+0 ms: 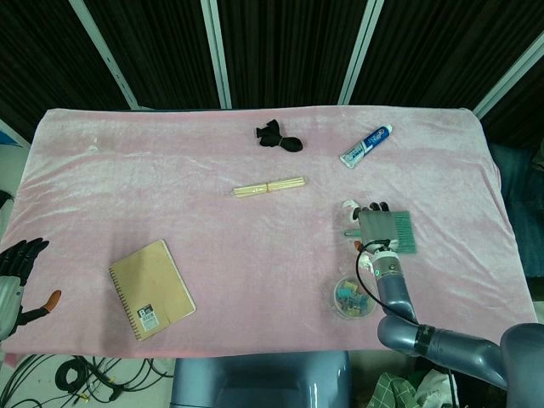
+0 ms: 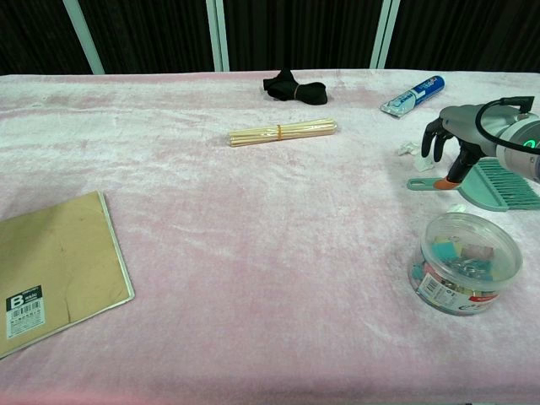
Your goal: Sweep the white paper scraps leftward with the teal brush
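The teal brush lies flat on the pink cloth at the right, its handle pointing left. My right hand hangs over the handle with its fingers pointing down and its thumb tip close to the handle; it grips nothing that I can see. Small white paper scraps lie just left of and beyond that hand, and another scrap lies by the brush's near side. My left hand hovers empty at the table's near left edge, fingers apart.
A clear round tub of clips stands just in front of the brush. A bundle of wooden sticks, a toothpaste tube and a black cloth item lie further back. A brown notebook lies near left.
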{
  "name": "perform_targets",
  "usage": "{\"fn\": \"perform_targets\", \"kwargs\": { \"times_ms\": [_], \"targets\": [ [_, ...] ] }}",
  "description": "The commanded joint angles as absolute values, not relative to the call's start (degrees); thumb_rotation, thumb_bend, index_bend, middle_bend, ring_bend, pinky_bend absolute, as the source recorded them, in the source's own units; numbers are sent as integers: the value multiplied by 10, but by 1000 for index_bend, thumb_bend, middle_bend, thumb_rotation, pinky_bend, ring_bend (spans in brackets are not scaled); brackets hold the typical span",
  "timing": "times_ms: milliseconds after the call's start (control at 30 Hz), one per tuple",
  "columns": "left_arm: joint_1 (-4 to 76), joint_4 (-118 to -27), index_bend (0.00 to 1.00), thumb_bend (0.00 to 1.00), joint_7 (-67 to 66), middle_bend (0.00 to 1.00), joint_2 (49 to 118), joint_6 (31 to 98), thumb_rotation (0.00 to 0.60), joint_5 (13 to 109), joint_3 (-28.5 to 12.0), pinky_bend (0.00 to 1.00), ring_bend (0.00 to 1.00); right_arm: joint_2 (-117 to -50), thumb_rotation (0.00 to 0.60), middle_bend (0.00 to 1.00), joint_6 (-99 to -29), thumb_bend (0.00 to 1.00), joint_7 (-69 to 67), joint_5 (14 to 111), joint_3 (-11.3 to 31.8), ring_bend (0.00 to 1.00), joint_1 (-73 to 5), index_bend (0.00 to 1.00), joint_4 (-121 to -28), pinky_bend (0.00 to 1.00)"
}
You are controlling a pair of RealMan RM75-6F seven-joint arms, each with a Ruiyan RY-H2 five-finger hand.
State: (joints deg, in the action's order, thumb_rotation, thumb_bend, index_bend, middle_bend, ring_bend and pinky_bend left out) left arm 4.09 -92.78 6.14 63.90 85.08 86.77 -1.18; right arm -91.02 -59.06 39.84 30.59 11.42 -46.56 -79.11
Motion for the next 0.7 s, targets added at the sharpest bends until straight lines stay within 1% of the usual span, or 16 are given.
{"fn": "perform_targets", "kwargs": {
  "times_ms": [33,700],
  "targets": [
    [41,-928,115,300,61,87,639,851,600,868,-12,69,0,-914,600,367,-590,155,398,309,113,172,-466,388,-786,135],
    [41,-929,115,300,61,87,638,849,600,865,-12,69,0,-930,600,381,-580,160,395,316,114,173,-467,410,-761,135]
  ]
}}
